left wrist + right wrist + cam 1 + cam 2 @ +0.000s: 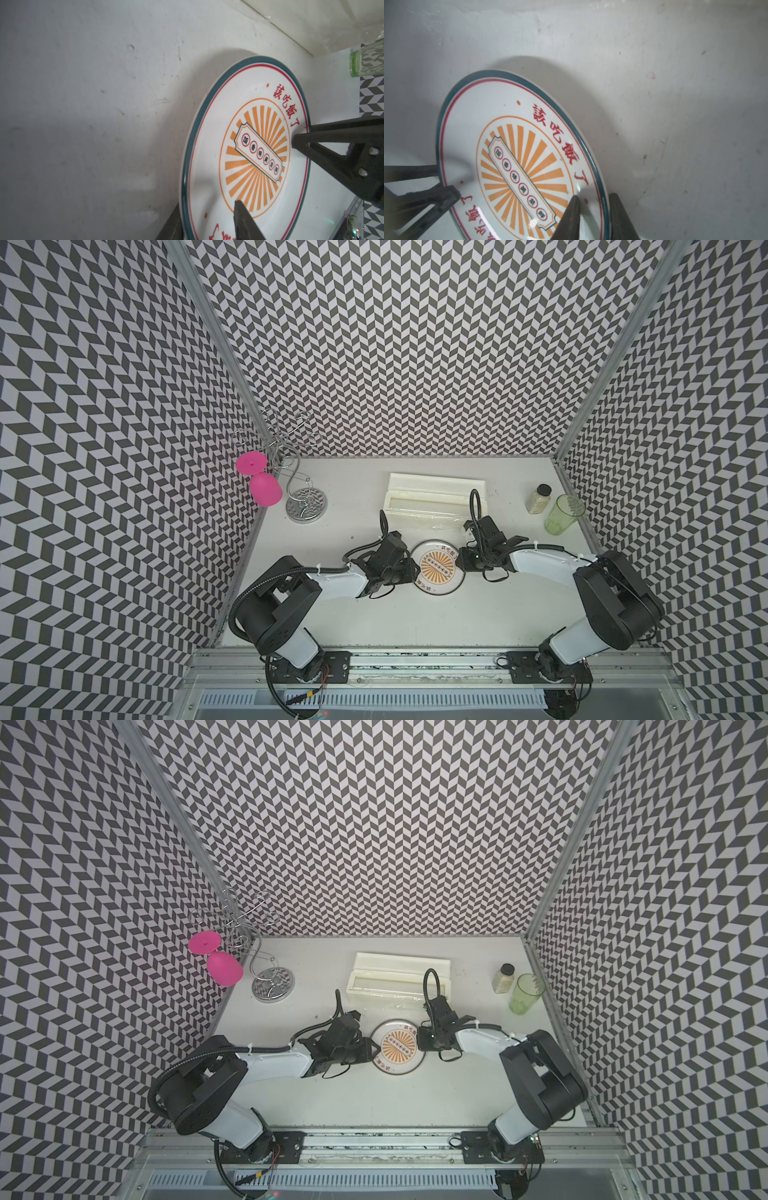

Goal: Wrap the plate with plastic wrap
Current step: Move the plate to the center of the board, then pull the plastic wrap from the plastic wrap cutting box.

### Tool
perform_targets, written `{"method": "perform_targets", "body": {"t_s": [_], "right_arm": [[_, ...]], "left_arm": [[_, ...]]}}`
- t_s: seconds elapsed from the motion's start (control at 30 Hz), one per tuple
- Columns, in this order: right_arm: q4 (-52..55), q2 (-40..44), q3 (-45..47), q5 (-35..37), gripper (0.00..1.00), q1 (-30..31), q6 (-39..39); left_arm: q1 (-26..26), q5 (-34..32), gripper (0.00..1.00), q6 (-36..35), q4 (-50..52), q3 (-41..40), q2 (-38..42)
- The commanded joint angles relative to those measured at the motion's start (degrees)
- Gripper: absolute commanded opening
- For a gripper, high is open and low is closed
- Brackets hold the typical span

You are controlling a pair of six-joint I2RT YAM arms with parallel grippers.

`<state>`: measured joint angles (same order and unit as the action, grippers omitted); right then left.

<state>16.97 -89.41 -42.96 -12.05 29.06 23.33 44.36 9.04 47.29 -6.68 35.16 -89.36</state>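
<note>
The round white plate [437,587] with its orange sunburst sits mid-table between my two arms in both top views, its shadow offset as if it is raised a little. My left gripper [412,570] is opening on its left rim, with one finger on top [241,216] and one beneath [173,224]. On the opposite rim my right gripper [594,197] is opening the same way, a finger on the plate's face and a finger outside the rim. Wrinkled plastic wrap [419,526] lies on the table between the plate and the dispenser box.
A long cream dispenser box [436,493] stands open behind the plate. A chrome stand [306,506] with a pink glass [266,489] is at the back left. A small bottle [539,499] and a green cup [563,514] stand at the back right.
</note>
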Motion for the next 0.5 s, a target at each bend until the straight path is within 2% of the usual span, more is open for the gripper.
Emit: {"method": "perform_targets", "body": {"t_s": [0.0,0.13,0.2,0.27,0.33,0.4,0.47], "right_arm": [[1.31,1.56,-0.11,-2.26,0.34,-0.55,-0.95],[2.22,7.02,-1.55,-2.59,0.54,-4.49,-1.67],[1.14,9.56,-2.29,-3.09,0.59,-6.71,-1.25],[-1.46,11.21,-2.48,-4.30,0.61,-8.77,-0.33],[-5.40,12.22,-1.77,-6.96,0.61,-10.49,1.55],[-9.90,12.53,-0.62,-9.63,0.61,-11.20,3.81],[-12.32,11.93,-0.38,-12.78,0.61,-11.30,4.30]], "left_arm": [[-1.46,2.11,0.52,-1.35,1.20,-0.13,2.85],[-9.39,6.31,0.70,-5.58,2.80,0.47,9.32],[-12.86,7.21,0.76,-7.62,1.91,1.17,11.89],[-17.30,9.14,0.79,-7.60,-3.28,-0.28,13.02],[-21.15,8.92,0.80,-5.92,-13.30,-4.40,13.08],[-22.92,8.43,0.80,-5.16,-23.95,-7.84,11.24],[-22.80,8.13,0.79,-7.35,-27.33,-7.25,8.36]]}}
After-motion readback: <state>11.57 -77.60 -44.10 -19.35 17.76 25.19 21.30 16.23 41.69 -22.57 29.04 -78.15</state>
